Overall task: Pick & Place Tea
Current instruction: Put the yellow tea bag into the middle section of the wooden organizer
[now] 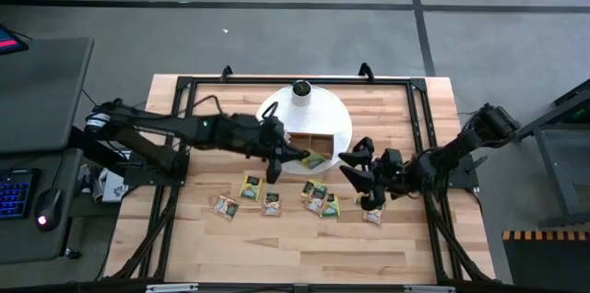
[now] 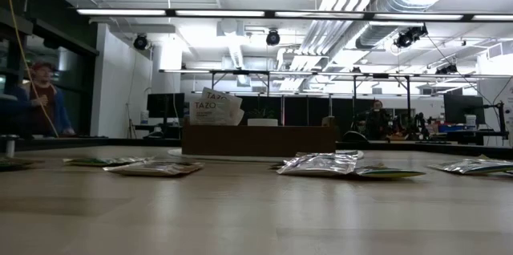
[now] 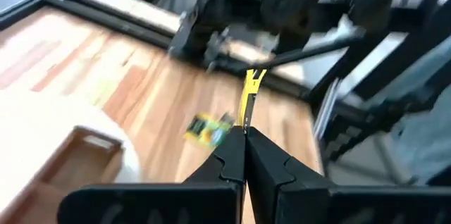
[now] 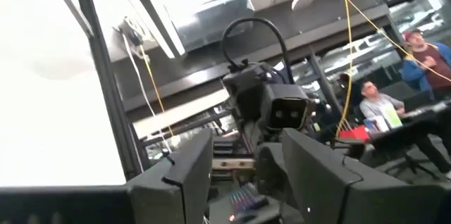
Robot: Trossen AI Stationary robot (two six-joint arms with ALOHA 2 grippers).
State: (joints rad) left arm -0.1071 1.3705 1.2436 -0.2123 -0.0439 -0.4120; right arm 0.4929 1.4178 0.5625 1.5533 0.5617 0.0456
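Left gripper [image 1: 277,158] pinches a sachet.

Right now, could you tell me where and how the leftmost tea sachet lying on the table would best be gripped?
The leftmost sachet lies flat on the wood, clear of its neighbour. Probably best to come straight down from above and pinch across its short width at one free edge, since no face stands up to grab. The left gripper, shut on a yellow sachet, is busy.

1. The wooden tray [image 1: 309,143] sits on a round plate [image 1: 339,120] at the surface's [image 1: 406,247] far middle.
2. A cylinder [image 1: 300,90] stands behind the tray.
3. Tea sachets [image 1: 251,185] lie scattered before the plate.
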